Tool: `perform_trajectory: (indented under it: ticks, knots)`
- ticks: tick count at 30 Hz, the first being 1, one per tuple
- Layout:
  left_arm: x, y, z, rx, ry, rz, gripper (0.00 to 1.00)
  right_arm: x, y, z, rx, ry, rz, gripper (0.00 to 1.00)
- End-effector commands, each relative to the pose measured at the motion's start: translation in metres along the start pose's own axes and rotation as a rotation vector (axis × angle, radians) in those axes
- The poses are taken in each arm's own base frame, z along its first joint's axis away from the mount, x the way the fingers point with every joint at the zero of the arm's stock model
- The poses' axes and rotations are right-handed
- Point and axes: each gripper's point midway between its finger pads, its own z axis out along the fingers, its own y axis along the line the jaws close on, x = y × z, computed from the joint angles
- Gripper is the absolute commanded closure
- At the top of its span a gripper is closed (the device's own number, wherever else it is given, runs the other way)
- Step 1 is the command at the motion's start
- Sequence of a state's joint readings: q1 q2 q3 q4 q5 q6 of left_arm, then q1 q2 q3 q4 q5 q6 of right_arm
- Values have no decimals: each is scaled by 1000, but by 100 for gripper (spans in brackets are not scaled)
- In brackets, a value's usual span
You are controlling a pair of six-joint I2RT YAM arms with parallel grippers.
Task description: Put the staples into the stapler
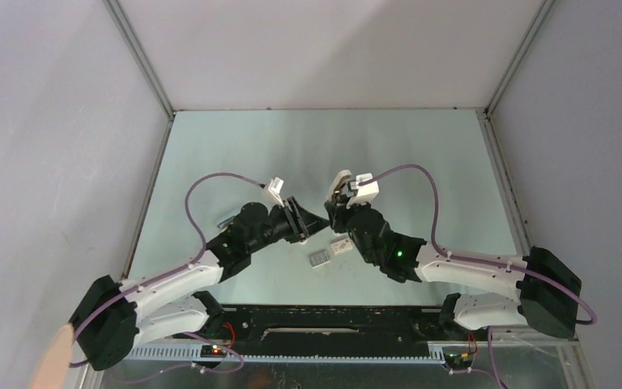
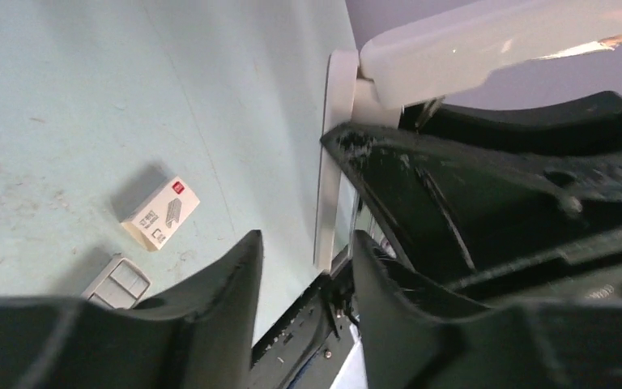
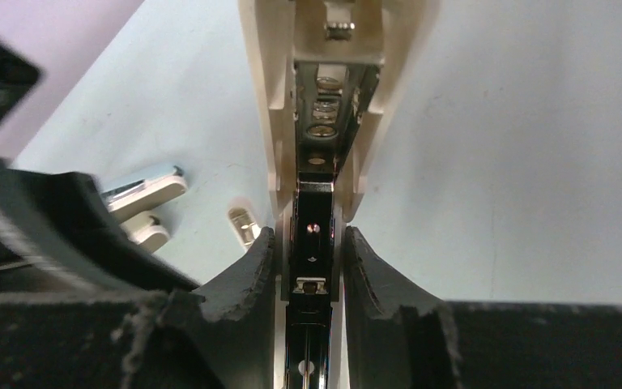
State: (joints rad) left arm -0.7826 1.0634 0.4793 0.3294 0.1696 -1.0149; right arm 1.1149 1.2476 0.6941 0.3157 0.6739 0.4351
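Observation:
My right gripper (image 1: 338, 206) is shut on the white stapler (image 1: 341, 181) and holds it above the table. In the right wrist view my fingers (image 3: 253, 263) clamp the stapler's lower arm, with its dark metal channel (image 3: 313, 243) showing between them. The white upper arm (image 3: 269, 97) is hinged open and away. The staples (image 1: 320, 258), a small grey block, lie on the table, also in the left wrist view (image 2: 117, 281). My left gripper (image 1: 311, 224) is open and empty, just left of the stapler (image 2: 330, 162).
A little white box with a red mark (image 1: 341, 245) lies beside the staples, also in the left wrist view (image 2: 160, 212). Two silver-and-white bars (image 3: 142, 186) and a white stub (image 3: 147, 232) show left of the right gripper. Grey walls enclose the table.

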Motion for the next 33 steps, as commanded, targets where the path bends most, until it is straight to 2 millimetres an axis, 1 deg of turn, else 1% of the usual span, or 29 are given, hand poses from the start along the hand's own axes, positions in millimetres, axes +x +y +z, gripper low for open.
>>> perform_trajectory:
  ticks: [1, 3, 4, 6, 8, 9, 12, 14, 16, 19, 21, 23, 25, 33]
  knots:
    - [-26, 7, -20, -56, -103, 56, 46, -16, -15, 11, 12, -28, -37, 100]
    - [-34, 17, -33, -124, -144, 99, 38, -14, -23, 18, 12, -18, -66, 100]
    - [-38, 23, -41, -166, -163, 124, 35, -11, -27, 24, 16, -8, -77, 100]
    - [-48, 34, -62, -250, -206, 182, 28, -5, -35, 34, 29, 1, -100, 100]
    - [-63, 37, -86, -317, -263, 239, 22, 1, -42, 47, 45, -1, -117, 100]
    - [-67, 42, -101, -371, -275, 269, 18, 6, -46, 54, 56, 9, -127, 99]
    - [-92, 38, -146, -481, -373, 367, 7, 21, -57, 76, 92, 48, -148, 99]
    - [-110, 35, -175, -557, -443, 429, 1, 32, -59, 91, 100, 68, -163, 99]
    - [-123, 30, -201, -611, -497, 490, 0, 44, -56, 106, 98, 88, -180, 99]
    - [-139, 23, -228, -669, -551, 581, 0, 61, -52, 123, 85, 122, -190, 97]
    - [-146, 21, -239, -696, -585, 625, 0, 72, -49, 131, 75, 146, -189, 96]
    - [-151, 22, -244, -713, -618, 647, 0, 82, -46, 137, 64, 171, -187, 95]
    - [-152, 24, -243, -709, -641, 651, 0, 92, -43, 141, 49, 193, -186, 94]
    - [-147, 40, -237, -727, -623, 665, 0, 120, -32, 148, -10, 257, -231, 90]
